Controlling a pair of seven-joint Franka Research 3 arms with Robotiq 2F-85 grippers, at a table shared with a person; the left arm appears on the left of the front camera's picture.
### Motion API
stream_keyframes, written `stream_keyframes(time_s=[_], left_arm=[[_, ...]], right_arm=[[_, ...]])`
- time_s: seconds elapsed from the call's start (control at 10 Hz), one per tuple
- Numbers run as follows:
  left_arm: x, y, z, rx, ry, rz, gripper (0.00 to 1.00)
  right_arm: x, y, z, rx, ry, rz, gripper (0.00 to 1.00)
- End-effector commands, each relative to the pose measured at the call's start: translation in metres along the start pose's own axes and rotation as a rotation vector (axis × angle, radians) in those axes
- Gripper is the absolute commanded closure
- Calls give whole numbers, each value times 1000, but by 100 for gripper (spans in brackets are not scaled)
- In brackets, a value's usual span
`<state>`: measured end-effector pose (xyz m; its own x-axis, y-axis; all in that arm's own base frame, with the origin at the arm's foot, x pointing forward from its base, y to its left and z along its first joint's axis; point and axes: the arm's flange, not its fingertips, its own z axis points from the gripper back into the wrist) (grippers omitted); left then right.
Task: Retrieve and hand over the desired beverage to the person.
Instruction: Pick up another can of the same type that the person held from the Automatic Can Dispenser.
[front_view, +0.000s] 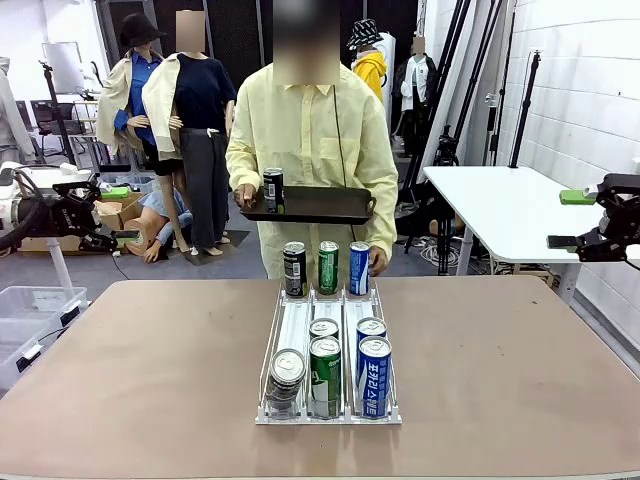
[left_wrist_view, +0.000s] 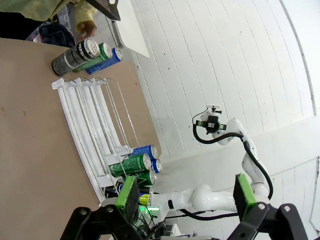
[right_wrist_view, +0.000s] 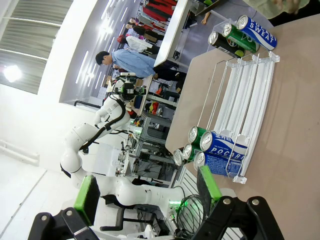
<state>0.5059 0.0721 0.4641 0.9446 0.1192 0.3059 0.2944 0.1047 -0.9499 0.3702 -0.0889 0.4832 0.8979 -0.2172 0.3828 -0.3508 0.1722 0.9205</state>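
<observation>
The beverage cans (front_view: 325, 365) stand upright, long axes vertical and tops up, clustered at the near-edge end of the rack (front_view: 298, 325) in the middle of the worktop (front_view: 130, 380). Three more cans (front_view: 328, 267) line its far-edge end, where the person (front_view: 310, 130), holding a tray (front_view: 320, 205), has a hand (front_view: 376, 263) by the blue one. Retrieval looks not yet begun: the left gripper (left_wrist_view: 186, 195) and right gripper (right_wrist_view: 150, 192) hang spread and empty beyond the worktop's side edges, so the next move calls for settling which can is wanted, then straddling its body.

Front view faces person (front_view: 310, 130) across table (front_view: 130, 360); 2 wrist views share rack (left_wrist_view: 82, 125)
</observation>
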Motion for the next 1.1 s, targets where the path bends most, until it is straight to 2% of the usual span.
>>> stream_keyframes(time_s=[0.0,1.0], left_arm=[[-2,-1,0,10,-4,-1,0],[-2,-1,0,10,-4,-1,0]], right_arm=[[0,1,0,11,1,-7,0],[0,1,0,11,1,-7,0]])
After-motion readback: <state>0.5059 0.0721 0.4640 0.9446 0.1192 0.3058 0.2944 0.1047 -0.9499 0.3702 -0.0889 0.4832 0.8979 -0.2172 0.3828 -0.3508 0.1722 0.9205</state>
